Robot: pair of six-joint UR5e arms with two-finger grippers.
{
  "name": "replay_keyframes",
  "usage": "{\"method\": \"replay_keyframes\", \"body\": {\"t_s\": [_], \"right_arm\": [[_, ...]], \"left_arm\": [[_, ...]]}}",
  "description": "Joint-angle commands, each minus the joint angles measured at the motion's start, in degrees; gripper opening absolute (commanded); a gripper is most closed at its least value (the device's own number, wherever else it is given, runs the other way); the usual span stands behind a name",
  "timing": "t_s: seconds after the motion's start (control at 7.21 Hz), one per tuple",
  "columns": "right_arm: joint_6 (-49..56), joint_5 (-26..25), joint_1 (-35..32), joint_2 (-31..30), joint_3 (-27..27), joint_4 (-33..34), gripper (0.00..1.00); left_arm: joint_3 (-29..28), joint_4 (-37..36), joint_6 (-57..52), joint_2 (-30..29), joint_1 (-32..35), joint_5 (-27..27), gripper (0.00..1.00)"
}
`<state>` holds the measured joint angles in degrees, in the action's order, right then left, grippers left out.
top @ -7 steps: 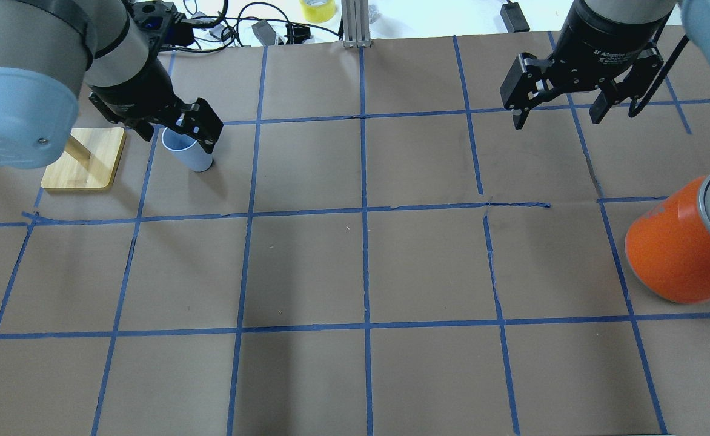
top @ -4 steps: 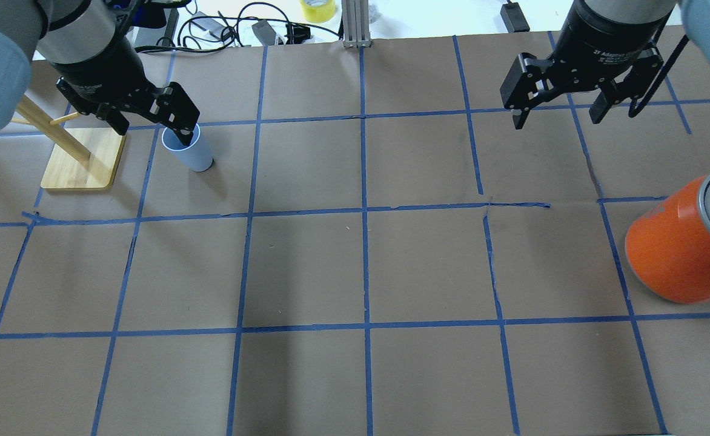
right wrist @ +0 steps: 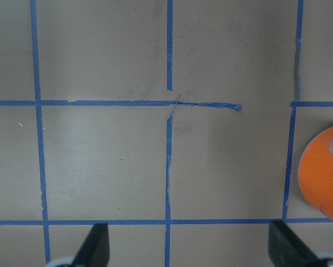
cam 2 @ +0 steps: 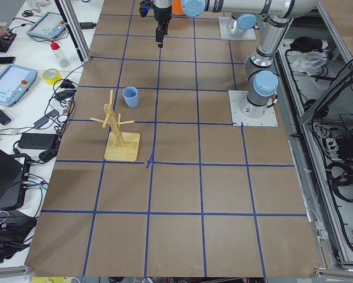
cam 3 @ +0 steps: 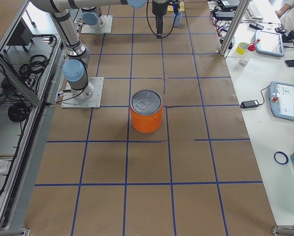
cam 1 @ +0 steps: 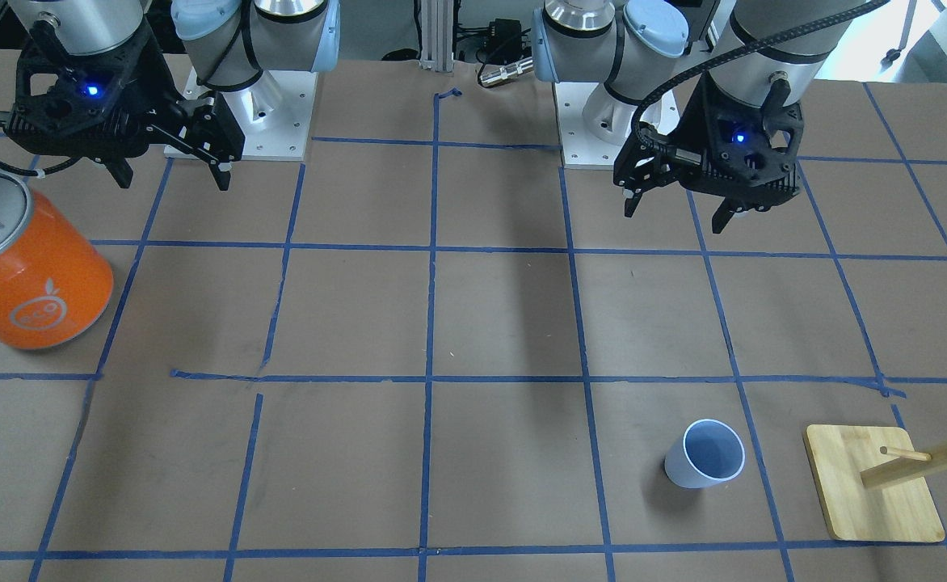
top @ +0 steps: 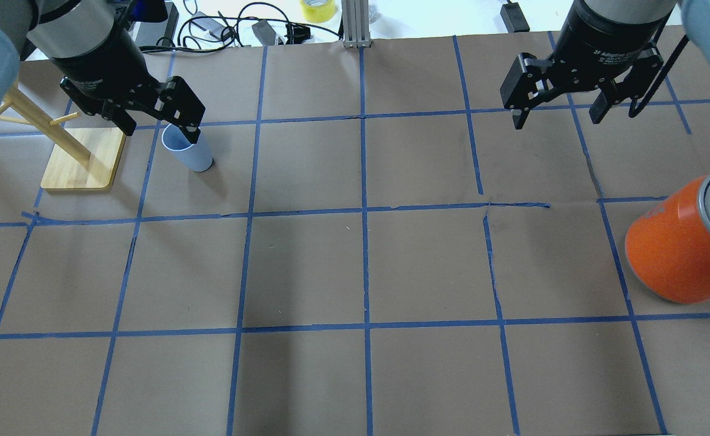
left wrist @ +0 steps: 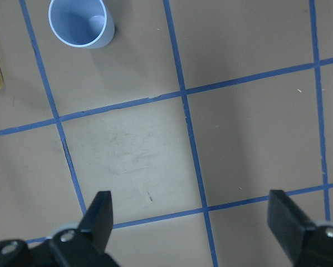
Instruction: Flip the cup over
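Observation:
The cup (cam 1: 704, 454) is a small pale blue tumbler standing upright, mouth up, on the brown paper beside the wooden rack. It also shows in the overhead view (top: 188, 151) and at the top left of the left wrist view (left wrist: 80, 22). My left gripper (cam 1: 674, 218) hangs open well above the table, on the robot's side of the cup, and holds nothing. In the overhead view one finger of the left gripper (top: 160, 128) overlaps the cup's rim. My right gripper (top: 556, 121) is open and empty, far from the cup.
A big orange can (top: 682, 242) with a silver top stands at the table's right side, near my right gripper (cam 1: 173, 182). A wooden peg rack (cam 1: 873, 485) on a square base stands just left of the cup. Blue tape lines grid the paper.
My left gripper has risen slightly, still open. The cup stays upright in place. The right arm has not moved.

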<state>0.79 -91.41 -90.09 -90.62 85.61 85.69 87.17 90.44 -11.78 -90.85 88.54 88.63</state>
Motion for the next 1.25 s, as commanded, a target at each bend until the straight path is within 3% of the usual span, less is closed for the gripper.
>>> {"method": "replay_keyframes", "body": {"t_s": [0.0, 0.42, 1.11], "right_arm": [[-0.09, 0.17, 0.0, 0.0, 0.0, 0.0, 1.0], [0.0, -0.09, 0.0, 0.0, 0.0, -0.09, 1.0], [0.18, -0.09, 0.09, -0.61, -0.09, 0.0, 1.0]], "left_arm": [[0.01, 0.18, 1.5, 0.41, 0.4, -0.14, 1.0], [0.19, -2.63, 5.98, 0.42, 0.41, 2.85, 1.0], [0.45, -2.64, 6.07, 0.41, 0.41, 2.42, 1.0]]}}
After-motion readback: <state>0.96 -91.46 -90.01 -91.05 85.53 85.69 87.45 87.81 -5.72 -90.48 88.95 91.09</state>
